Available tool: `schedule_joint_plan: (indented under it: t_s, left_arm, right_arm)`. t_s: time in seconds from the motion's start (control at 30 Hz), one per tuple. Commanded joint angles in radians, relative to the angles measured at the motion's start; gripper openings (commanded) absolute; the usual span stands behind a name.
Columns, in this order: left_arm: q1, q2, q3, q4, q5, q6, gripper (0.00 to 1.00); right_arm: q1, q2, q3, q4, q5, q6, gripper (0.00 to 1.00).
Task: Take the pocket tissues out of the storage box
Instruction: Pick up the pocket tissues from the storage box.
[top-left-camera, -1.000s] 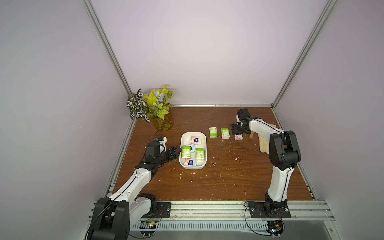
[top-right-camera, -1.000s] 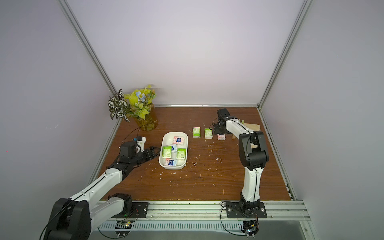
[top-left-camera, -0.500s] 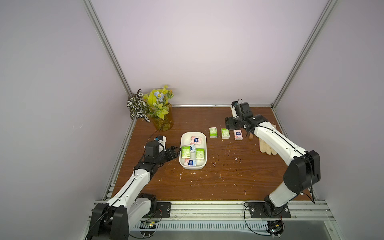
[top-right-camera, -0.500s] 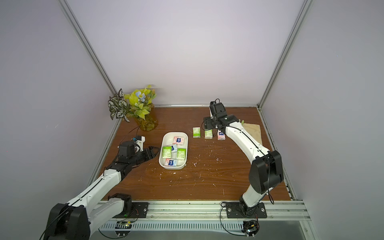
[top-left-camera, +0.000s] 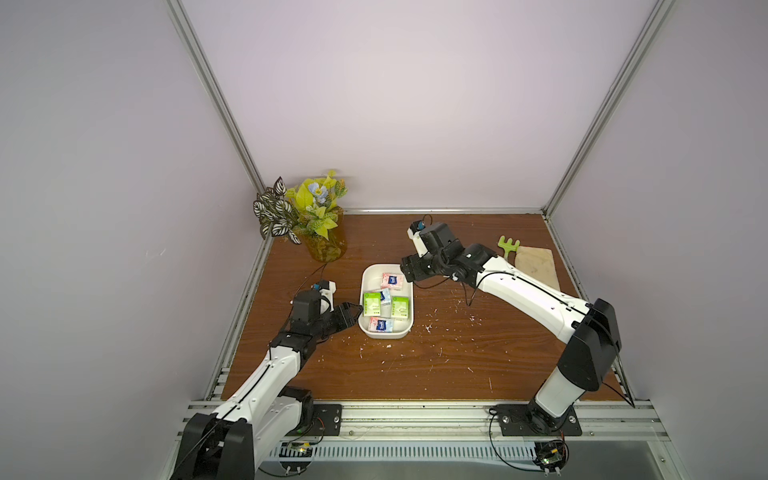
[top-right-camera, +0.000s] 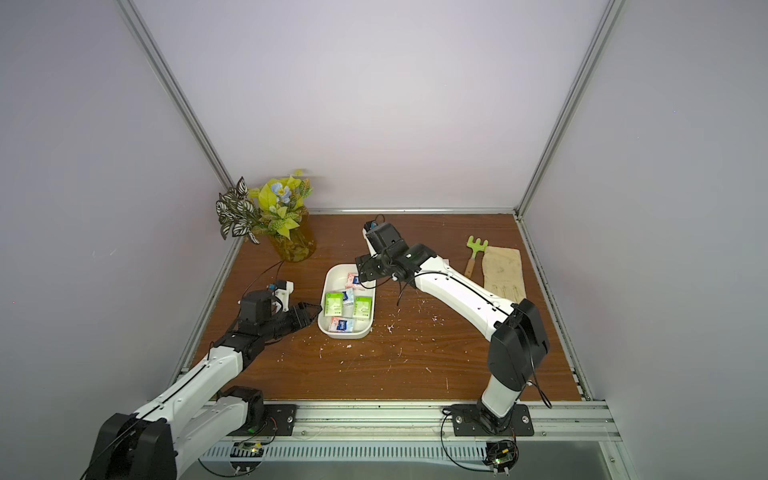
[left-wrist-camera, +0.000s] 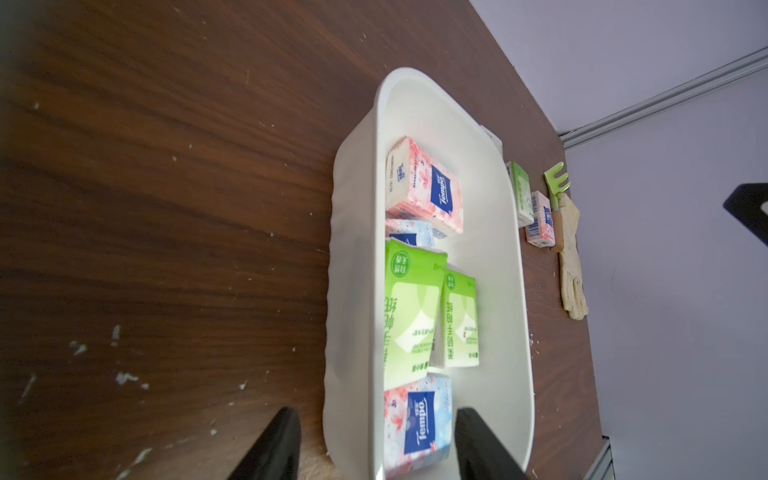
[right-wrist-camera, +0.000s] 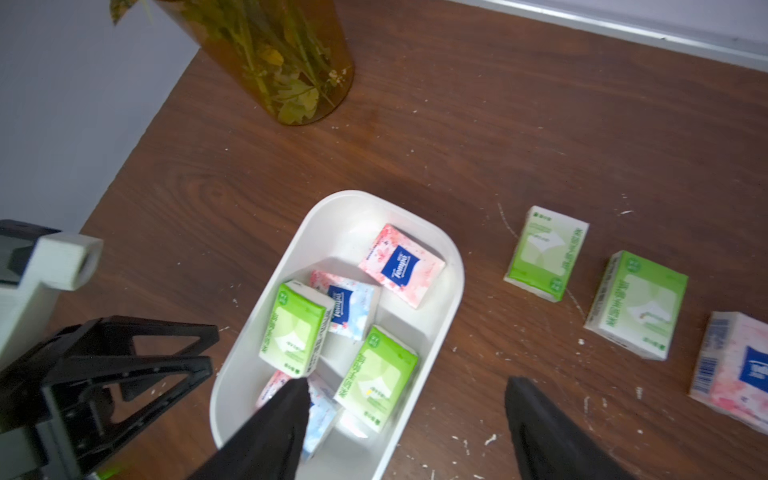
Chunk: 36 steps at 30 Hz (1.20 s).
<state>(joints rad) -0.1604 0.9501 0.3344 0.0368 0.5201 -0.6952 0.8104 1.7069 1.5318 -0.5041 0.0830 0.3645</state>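
The white storage box (top-left-camera: 384, 334) (top-right-camera: 343, 332) sits mid-table in both top views. Several pocket tissues lie inside it: a pink one (top-left-camera: 392, 281) at the far end, two green ones (top-left-camera: 372, 304) (top-left-camera: 400, 308), and a pale-blue one (top-left-camera: 381, 324) nearest. Three more packets lie on the wood beside the box: two green (right-wrist-camera: 546, 252) (right-wrist-camera: 638, 305) and one pink (right-wrist-camera: 735, 370). My left gripper (left-wrist-camera: 376, 444) (top-left-camera: 355, 309) is open, straddling the box's left wall. My right gripper (right-wrist-camera: 409, 399) (top-left-camera: 406, 270) hangs open and empty over the box's far right rim.
An amber vase of flowers (top-left-camera: 324, 245) stands at the back left. A green hand rake (top-left-camera: 509, 245) and a beige glove (top-left-camera: 536, 266) lie at the back right. White crumbs are scattered on the wood around the box.
My right arm has swung left from the packets laid on the table to the box's far end. My left gripper's jaws have narrowed at the box's wall.
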Motion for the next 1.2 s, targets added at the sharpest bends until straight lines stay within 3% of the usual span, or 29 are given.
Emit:
schedule_joint_plan:
  t_s: [0.0,0.37,0.77,1.17]
  left_arm:
    - [-0.01,-0.016,-0.026,0.045,0.018,-0.016,0.54]
    - [-0.01,0.017,-0.076,0.104,0.056,-0.014,0.37]
    - [-0.01,0.007,-0.102,0.125,0.076,-0.026,0.22]
    - [-0.01,0.003,-0.107,0.138,0.079,-0.033,0.15]
  right_arm:
    - [0.045,0.034,0.027,0.059,-0.001,0.091,0.81]
    - [0.14,0.213,0.081,0.1,-0.011,0.178,0.8]
    - [0.203,0.369,0.188,0.041,0.026,0.163,0.8]
    - [0.218,0.425,0.224,-0.002,0.056,0.157,0.78]
